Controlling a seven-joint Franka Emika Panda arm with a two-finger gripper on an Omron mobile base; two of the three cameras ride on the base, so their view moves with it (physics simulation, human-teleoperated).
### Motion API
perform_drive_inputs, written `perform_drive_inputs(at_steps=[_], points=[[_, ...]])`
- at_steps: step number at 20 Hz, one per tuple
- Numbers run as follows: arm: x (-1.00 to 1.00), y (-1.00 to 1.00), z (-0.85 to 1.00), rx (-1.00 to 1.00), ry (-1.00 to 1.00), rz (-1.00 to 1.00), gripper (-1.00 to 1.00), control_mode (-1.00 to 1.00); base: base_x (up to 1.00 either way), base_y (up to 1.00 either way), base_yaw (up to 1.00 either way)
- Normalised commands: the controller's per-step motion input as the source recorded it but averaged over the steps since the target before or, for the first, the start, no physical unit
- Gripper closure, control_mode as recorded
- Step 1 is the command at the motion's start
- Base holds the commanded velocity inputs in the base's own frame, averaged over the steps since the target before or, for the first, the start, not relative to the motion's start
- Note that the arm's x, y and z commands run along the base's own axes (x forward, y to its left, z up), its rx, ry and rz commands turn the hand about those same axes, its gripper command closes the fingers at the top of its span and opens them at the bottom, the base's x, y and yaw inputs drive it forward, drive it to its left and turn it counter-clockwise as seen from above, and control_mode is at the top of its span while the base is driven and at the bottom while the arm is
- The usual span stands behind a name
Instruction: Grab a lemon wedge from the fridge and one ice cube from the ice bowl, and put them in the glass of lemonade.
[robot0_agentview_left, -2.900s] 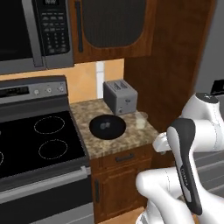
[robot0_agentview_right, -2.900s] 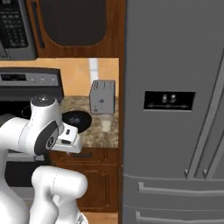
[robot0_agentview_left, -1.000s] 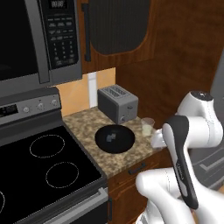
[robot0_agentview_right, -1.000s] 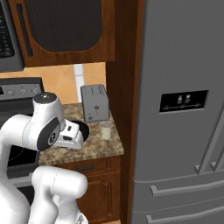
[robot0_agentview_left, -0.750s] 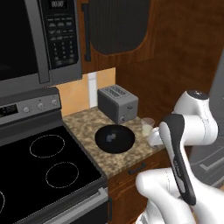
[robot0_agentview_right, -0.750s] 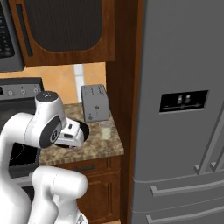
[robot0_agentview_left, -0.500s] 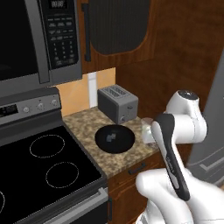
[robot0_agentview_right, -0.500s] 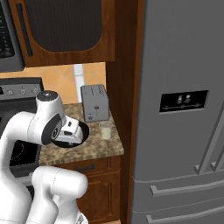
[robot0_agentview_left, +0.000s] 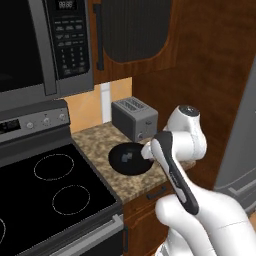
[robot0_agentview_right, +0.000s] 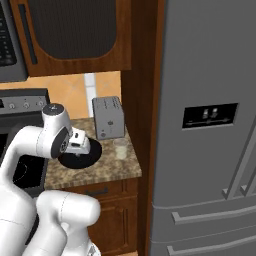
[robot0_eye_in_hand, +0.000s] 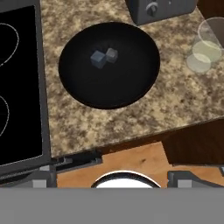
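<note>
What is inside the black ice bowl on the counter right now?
In the hand view the ice bowl holds two small cubes near its middle, touching: an ice cube and a second cube. In the left base view the arm covers the bowl's right edge.

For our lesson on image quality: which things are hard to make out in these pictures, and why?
Hand view: the glass is see-through and faint against the speckled counter; two ice cubes show pale on the black dish. Right base view: the glass is small and blurry.

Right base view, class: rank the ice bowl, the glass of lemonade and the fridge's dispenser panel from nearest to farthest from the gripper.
1. ice bowl, directly under the gripper.
2. glass of lemonade, right of the bowl.
3. dispenser panel, far right on the fridge.
</note>
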Motion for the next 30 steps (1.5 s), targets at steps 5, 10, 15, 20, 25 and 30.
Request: perform_drive_inputs(at_steps=[5,10,15,20,25,30], points=[[0.41,0.28,-0.42,-0.05,-0.08,0.19,-1.0,-1.0,0.0,0.0,0.0],[0.34,0.23,-0.19,0.0,-0.02,0.04,-1.0,-1.0,0.0,0.0,0.0],[0.42,0.28,-0.1,0.0,0.0,0.0,-1.0,-1.0,0.0,0.0,0.0],[0.39,0.05,-0.22,0.0,0.0,0.0,-1.0,-1.0,0.0,0.0,0.0],[0.32,0.0,-0.2,0.0,0.0,0.0,-1.0,-1.0,0.0,0.0,0.0],[0.31,0.0,-0.23,0.0,-0.01,0.0,-1.0,-1.0,0.0,0.0,0.0]])
